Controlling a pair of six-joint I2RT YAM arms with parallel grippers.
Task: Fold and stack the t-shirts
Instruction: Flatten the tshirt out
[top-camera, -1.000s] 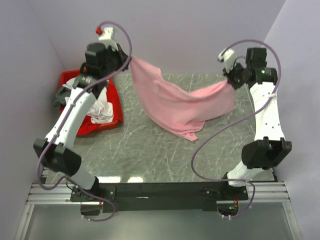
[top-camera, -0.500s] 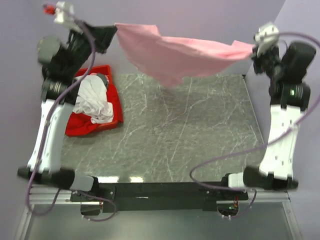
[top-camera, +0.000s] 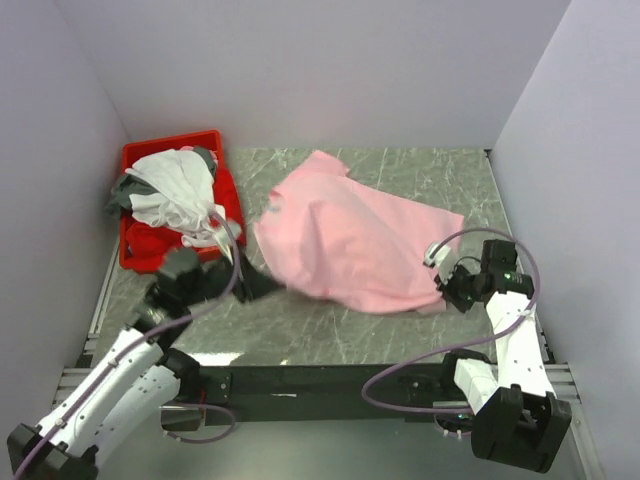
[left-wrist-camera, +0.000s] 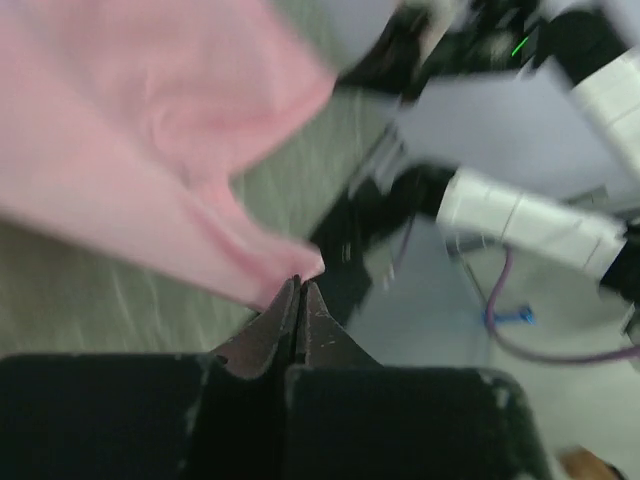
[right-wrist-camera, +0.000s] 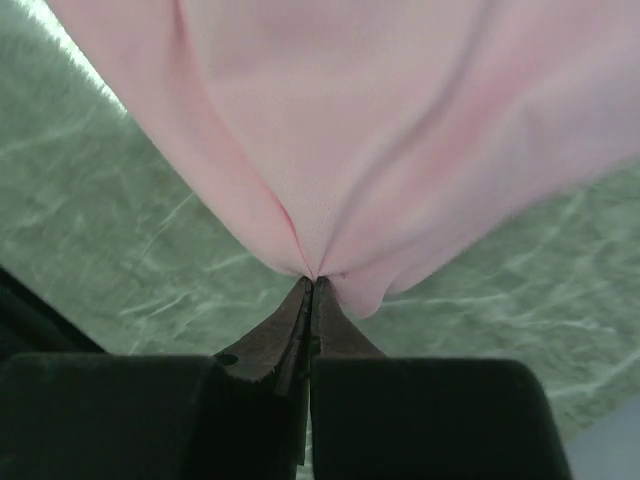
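The light pink t-shirt (top-camera: 350, 245) lies spread over the middle of the green marble table, billowed up in places. My left gripper (top-camera: 270, 284) is shut on its near left edge, well above the table; the left wrist view shows the pinched pink cloth (left-wrist-camera: 150, 170) at the gripper (left-wrist-camera: 300, 283). My right gripper (top-camera: 441, 290) is shut on the shirt's near right corner; the right wrist view shows the gripper (right-wrist-camera: 311, 281) pinching a gathered fold of the pink shirt (right-wrist-camera: 360, 120). White and grey t-shirts (top-camera: 175, 192) are piled in the red bin.
The red plastic bin (top-camera: 135, 250) stands at the far left of the table (top-camera: 330, 330), with a red garment low inside it. Lilac walls close in the back and both sides. The black base rail runs along the near edge.
Both arms swung the pink shirt up high at the back, then pulled it forward and down. It now lies spread on the table, with the right gripper low over it and the left one higher.
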